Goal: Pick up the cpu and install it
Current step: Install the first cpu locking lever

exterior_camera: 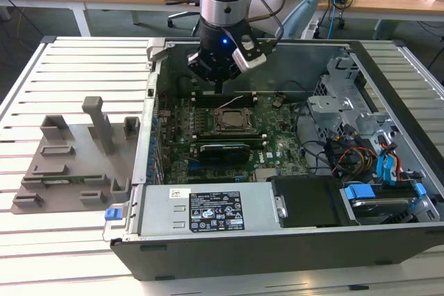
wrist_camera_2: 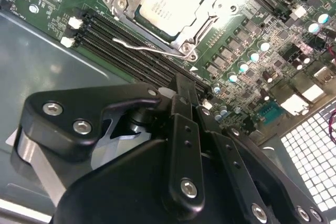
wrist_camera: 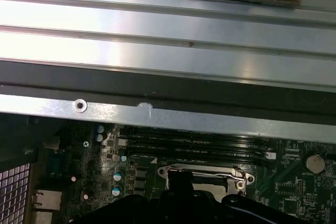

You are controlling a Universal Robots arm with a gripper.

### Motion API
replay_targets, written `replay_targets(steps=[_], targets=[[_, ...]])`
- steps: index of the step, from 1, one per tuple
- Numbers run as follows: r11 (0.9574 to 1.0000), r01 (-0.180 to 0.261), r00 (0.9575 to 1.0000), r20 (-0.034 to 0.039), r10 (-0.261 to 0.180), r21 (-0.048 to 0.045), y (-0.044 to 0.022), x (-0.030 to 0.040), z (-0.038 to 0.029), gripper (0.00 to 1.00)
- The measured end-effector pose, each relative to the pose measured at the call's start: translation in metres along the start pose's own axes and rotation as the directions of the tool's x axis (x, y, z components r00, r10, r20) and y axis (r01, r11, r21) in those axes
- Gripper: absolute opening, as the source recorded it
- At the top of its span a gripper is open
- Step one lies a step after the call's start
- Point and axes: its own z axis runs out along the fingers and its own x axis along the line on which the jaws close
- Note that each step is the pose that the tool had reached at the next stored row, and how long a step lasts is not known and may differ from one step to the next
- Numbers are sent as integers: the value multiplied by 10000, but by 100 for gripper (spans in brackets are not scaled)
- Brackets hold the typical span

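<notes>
The gripper [exterior_camera: 219, 91] hangs inside the open computer case [exterior_camera: 277, 244], just above the far part of the green motherboard [exterior_camera: 277, 140]. Its black fingers [wrist_camera_2: 185, 109] come together to a narrow tip with nothing between them, so the hand looks closed and empty. The cpu [wrist_camera_2: 167, 2] lies flat in its socket in the middle of the motherboard, the silvery top facing up, with the metal socket frame [wrist_camera_2: 185, 38] around it and a thin wire lever [wrist_camera_2: 137, 46] beside it. Rows of black memory slots [wrist_camera_2: 126, 51] run just beside the socket. A power supply [exterior_camera: 208, 209] with a white label fills the near side of the case; its print is too small to read. On the slatted bench [exterior_camera: 69, 240], towards the exterior view's left, sits a grey tray [exterior_camera: 69, 164] with upright blocks, close beside the case.
</notes>
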Motion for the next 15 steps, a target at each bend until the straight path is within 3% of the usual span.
replay_targets(steps=[4,15], targets=[[10000,2,10000,0,-2,10,-1,-1,18,11],[10000,0,10000,-1,0,11,-15,-2,190,11]])
